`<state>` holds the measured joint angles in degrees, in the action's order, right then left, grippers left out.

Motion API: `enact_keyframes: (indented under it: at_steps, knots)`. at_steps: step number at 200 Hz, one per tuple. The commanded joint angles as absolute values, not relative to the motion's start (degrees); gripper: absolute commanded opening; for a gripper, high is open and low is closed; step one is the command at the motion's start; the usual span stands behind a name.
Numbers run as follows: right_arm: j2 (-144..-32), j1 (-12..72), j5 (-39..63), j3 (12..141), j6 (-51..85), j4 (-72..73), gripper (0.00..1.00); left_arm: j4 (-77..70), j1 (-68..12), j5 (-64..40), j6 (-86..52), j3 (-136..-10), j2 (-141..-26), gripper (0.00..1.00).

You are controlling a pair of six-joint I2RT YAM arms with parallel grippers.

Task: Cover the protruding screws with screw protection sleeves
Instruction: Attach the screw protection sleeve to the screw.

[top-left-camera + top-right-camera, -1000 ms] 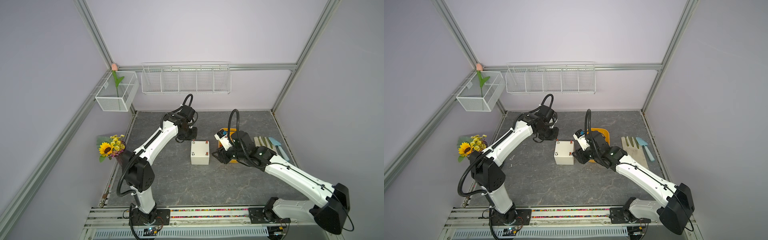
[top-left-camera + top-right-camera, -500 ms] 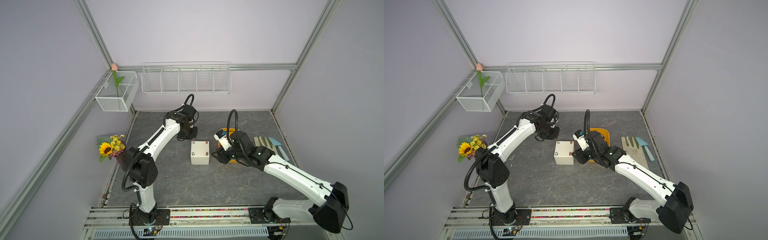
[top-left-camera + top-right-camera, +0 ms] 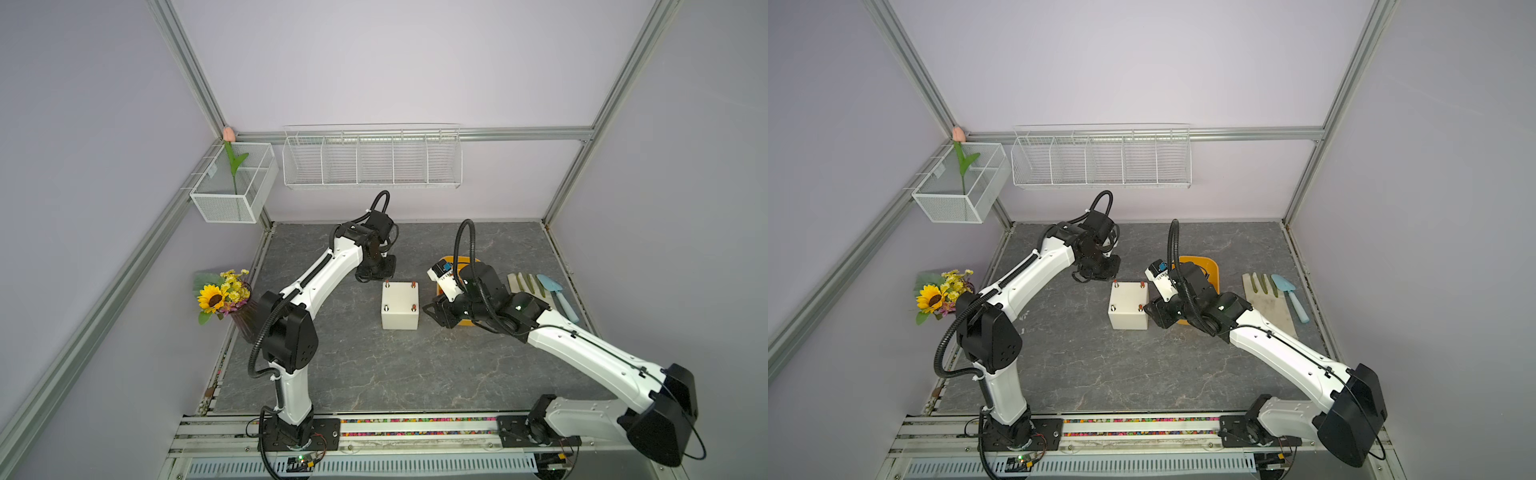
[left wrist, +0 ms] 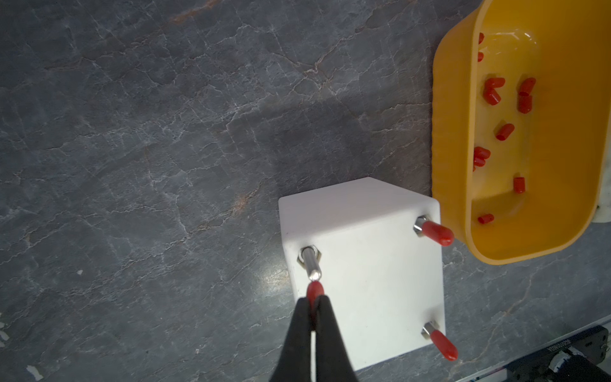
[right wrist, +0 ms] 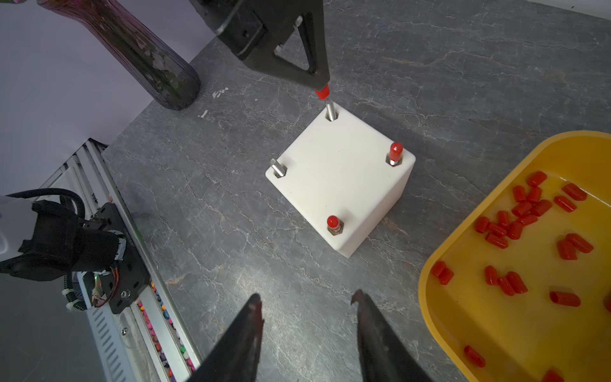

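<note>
The white box [image 3: 400,305] stands mid-table with a screw at each top corner. My left gripper [image 4: 313,301] is shut on a red sleeve [image 4: 314,291], whose end sits at the tip of the far-left bare screw [image 4: 310,264]. The right wrist view shows that sleeve [image 5: 322,92] right above the stud [image 5: 330,110]. Another screw [image 5: 277,169] is bare. Two screws wear red sleeves [image 5: 395,152] [image 5: 334,223]. My right gripper [image 5: 307,307] is open and empty, raised beside the box's right side [image 3: 436,313]. Several loose sleeves [image 5: 515,228] lie in the yellow tray [image 5: 426,281].
A dark vase of sunflowers [image 3: 220,295] stands at the table's left edge. A pale board with green strips on it and a blue trowel [image 3: 557,295] lie at the right edge. Wire baskets [image 3: 372,160] hang on the back wall. The base rail [image 3: 374,432] runs along the front.
The left arm's lower links have swung slightly to the right while its gripper stays at the box's far-left corner. The right arm has hardly moved.
</note>
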<state>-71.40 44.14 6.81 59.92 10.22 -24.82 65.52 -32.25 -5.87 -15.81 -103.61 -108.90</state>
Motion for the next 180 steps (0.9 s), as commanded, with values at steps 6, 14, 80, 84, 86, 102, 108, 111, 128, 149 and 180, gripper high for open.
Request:
enact_keyframes:
  at_steps: [6, 14, 80, 84, 86, 102, 108, 111, 128, 149, 180]
  knots:
    - [-69.7, 44.6, 5.9, 60.3, 9.5, -25.0, 0.48, 67.9, -32.0, -5.9, -15.0, -105.4, -110.0, 0.06]
    - [-69.7, 44.6, 6.0, 60.3, 9.4, -25.0, 0.48, 67.9, -32.0, -6.0, -15.1, -105.4, -110.0, 0.06]
    - [-69.0, 44.6, 5.8, 60.3, 9.3, -25.1, 0.48, 67.7, -32.0, -6.2, -15.0, -105.6, -110.6, 0.06]
    - [-69.0, 44.6, 5.7, 60.3, 9.2, -25.2, 0.48, 67.6, -32.0, -6.3, -15.0, -105.6, -110.5, 0.06]
    - [-69.0, 44.6, 5.7, 60.3, 9.3, -25.2, 0.48, 67.6, -32.0, -6.3, -15.0, -105.5, -110.5, 0.06]
    - [-68.9, 44.6, 5.8, 60.2, 9.3, -25.2, 0.48, 67.7, -32.0, -6.3, -15.1, -105.8, -110.6, 0.06]
    - [-68.7, 44.6, 5.7, 60.2, 9.3, -25.2, 0.48, 67.7, -32.0, -6.2, -15.0, -105.9, -110.6, 0.06]
    - [-68.8, 44.6, 5.7, 60.2, 9.2, -25.2, 0.48, 67.7, -32.0, -6.3, -15.0, -105.9, -110.7, 0.06]
    - [-68.7, 44.6, 5.8, 60.2, 9.3, -25.1, 0.48, 67.7, -32.0, -6.3, -15.1, -106.1, -110.7, 0.06]
    - [-68.6, 44.6, 5.9, 60.1, 9.2, -25.1, 0.48, 67.8, -32.0, -6.2, -15.1, -106.3, -110.9, 0.06]
    - [-68.5, 44.6, 5.9, 60.1, 9.2, -25.2, 0.48, 68.1, -32.0, -6.2, -15.1, -107.0, -111.4, 0.06]
